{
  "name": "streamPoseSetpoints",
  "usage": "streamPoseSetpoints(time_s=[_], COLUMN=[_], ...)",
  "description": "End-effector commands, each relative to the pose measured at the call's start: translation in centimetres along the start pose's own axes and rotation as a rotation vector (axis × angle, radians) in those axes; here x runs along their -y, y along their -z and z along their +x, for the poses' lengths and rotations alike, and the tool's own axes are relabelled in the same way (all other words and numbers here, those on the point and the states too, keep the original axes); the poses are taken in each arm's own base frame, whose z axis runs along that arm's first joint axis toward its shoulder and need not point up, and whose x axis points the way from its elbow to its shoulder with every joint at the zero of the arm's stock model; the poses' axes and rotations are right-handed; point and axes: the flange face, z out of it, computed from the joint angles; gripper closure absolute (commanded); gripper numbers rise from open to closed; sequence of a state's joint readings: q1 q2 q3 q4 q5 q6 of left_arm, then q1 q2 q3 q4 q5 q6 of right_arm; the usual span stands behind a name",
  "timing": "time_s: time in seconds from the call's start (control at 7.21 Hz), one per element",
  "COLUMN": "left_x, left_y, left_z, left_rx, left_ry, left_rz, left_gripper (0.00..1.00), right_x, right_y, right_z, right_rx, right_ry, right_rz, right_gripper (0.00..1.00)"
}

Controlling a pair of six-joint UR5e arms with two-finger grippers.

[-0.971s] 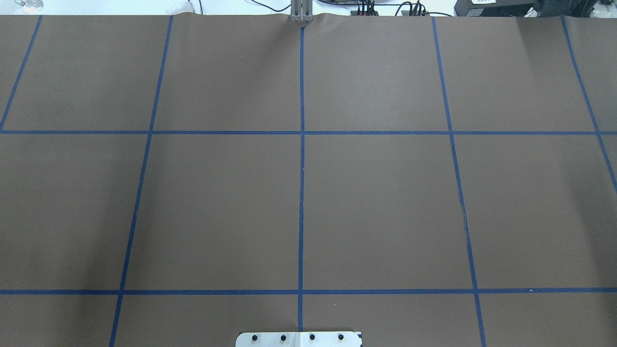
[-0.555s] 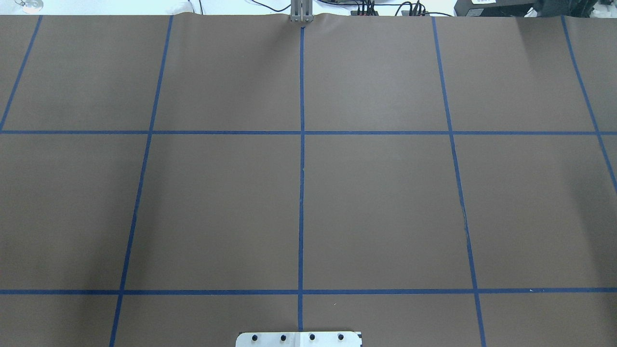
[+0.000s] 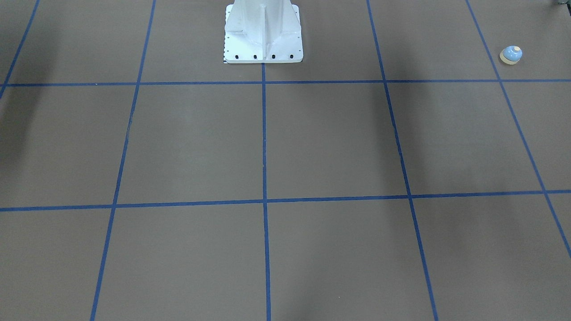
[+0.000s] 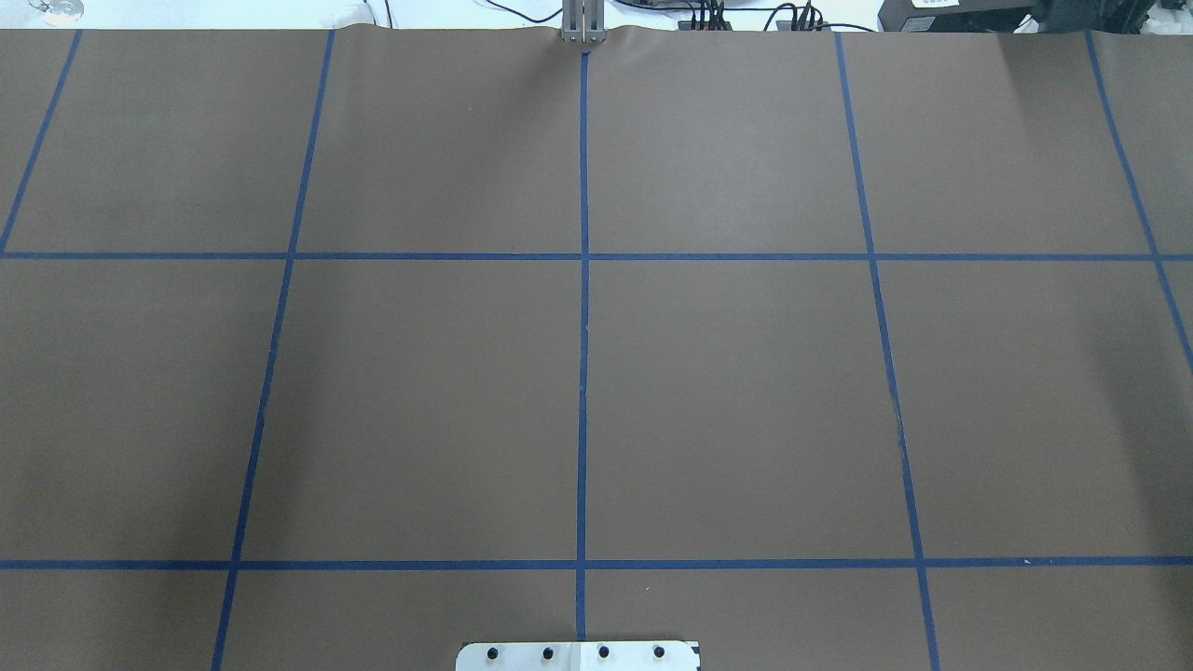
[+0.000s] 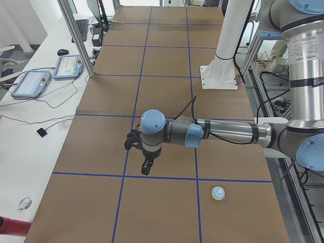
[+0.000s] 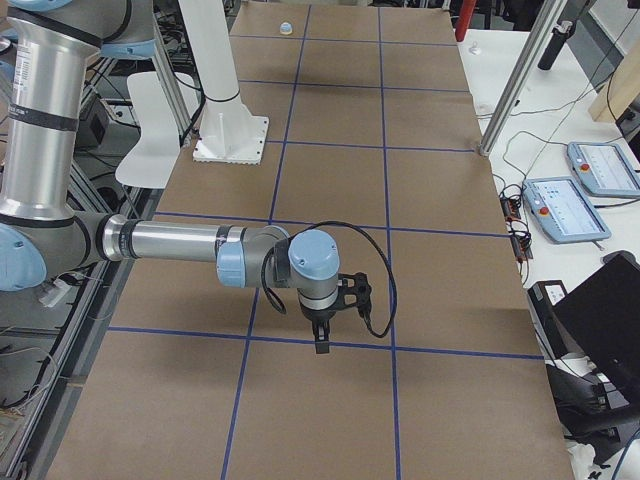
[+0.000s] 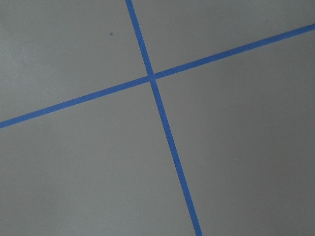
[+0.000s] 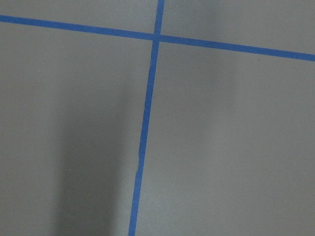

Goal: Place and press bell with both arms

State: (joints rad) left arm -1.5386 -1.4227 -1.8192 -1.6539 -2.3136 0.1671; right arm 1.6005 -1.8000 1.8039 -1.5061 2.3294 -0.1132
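Brown gridded worktop (image 3: 312, 142); bell (image 5: 218, 193) rests near the left end effector (image 5: 146, 169), likely awaiting pickup. The right end effector (image 6: 320, 343) hangs far from the bell. Whether either is open or closed cannot be told.

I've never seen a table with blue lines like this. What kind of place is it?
Probably a robot research lab: the left arm and right arm reach over a table gridded with blue tape, with wired control tablets beside it.

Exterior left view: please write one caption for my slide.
Left grey-and-silver robot arm reaches over the brown blue-gridded table, black fingers pointing down, apart from the small light-blue dome bell.
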Motion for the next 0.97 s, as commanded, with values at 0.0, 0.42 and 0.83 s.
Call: streamPoseSetpoints(time_s=[0.0,0.42,0.83], left_x=[3.0,7.1,7.4], left_y=[1.7,2.9,2.2], left_z=[1.0,1.5,0.8], left_rx=[0.007,0.016,0.014], left_ry=[-0.041,-0.045,-0.03], left_rz=[0.046,0.095,0.1], left_gripper=[0.0,0.0,0.0], right_x=[1.5,3.1,3.0], right_y=[1.2,2.3,1.9], right_z=[-0.8,-1.8,-1.4], right_rx=[-0.016,-0.007,-0.012], right_ry=[0.073,0.128,0.143], right_rz=[0.085,0.153,0.147], right_gripper=[0.0,0.0,0.0])
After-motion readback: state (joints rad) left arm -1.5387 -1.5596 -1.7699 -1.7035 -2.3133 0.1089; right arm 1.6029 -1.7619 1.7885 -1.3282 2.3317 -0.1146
